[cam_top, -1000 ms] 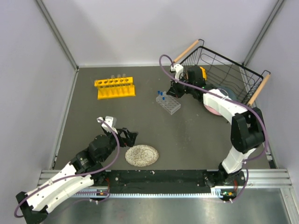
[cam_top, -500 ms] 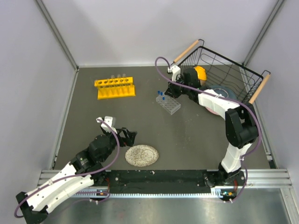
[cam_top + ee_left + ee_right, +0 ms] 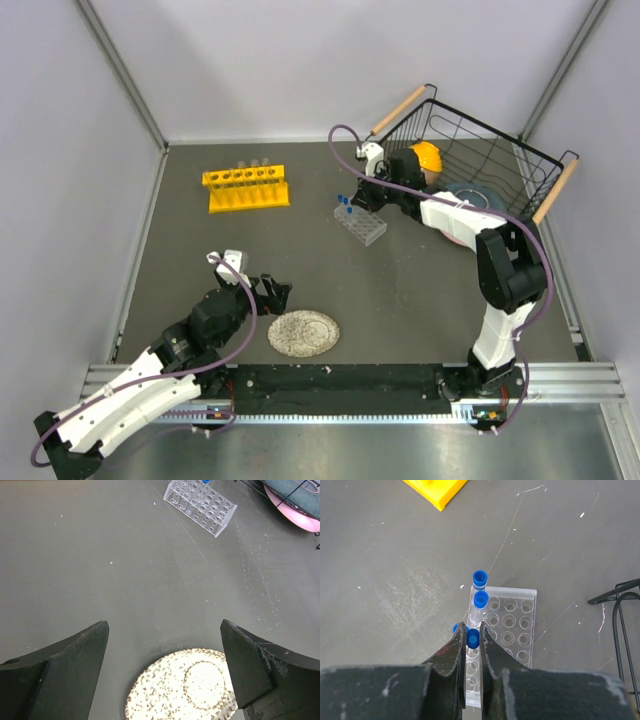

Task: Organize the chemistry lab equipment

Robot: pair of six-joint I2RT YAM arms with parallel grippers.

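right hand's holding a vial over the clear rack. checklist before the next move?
1. Right hand shut on blue-capped vial: ok.
2. Vial above clear grid rack's edge column: ok.
3. Vial lined up with an empty hole: cannot tell.
4. Two seated vials farther along that column, clear of the hand: ok.
5. Extra blue cap beside the hand, seated or loose: cannot tell.
6. Left hand open, empty, near speckled plate, far from rack: ok.

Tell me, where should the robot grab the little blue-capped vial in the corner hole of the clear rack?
Take the corner vial by its blue cap, coming straight down from above. It stands upright in the clear plastic grid rack, so mostly its top pokes out. Pinch across the row, because the neighbouring vial stands right next to it in line.
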